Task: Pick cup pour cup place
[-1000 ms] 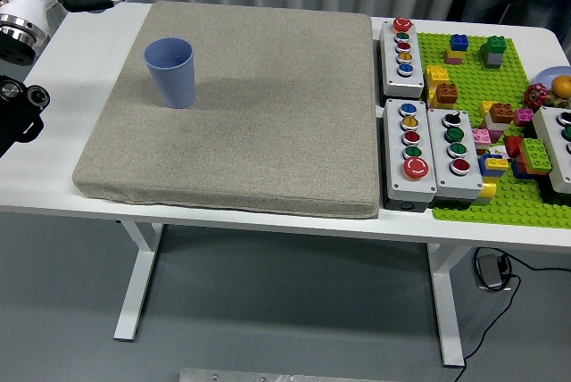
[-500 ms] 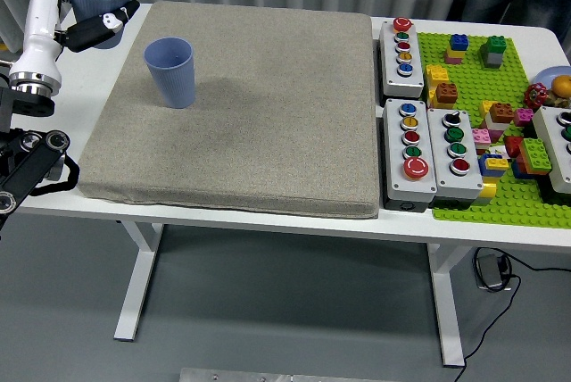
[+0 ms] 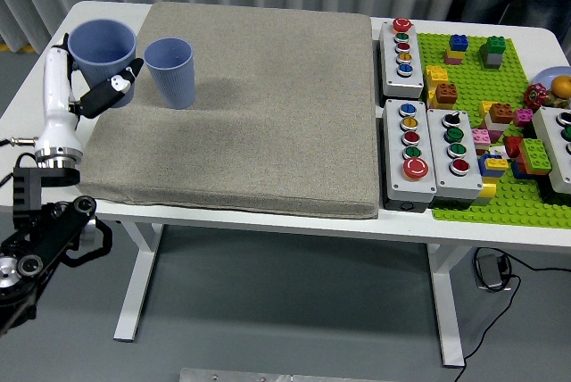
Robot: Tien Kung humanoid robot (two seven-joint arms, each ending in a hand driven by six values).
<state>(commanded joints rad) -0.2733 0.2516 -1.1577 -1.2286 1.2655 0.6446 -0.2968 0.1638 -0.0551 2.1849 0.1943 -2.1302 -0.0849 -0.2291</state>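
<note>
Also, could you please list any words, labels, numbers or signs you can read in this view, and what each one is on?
None can be read.
Button boxes: coloured caps only; any markings too small to tell.
Two blue cups, grey mat, green brick plate: no print visible.

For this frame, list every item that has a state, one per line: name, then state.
Left hand: fingers shut on the held cup, at the mat's left edge.
Held cup: upright, open end up, in the left hand's grasp; contents not visible.
Second cup: upright on the mat, untouched, close beside the held cup.
Grey mat: flat on the table.
Right hand: out of view.
</note>
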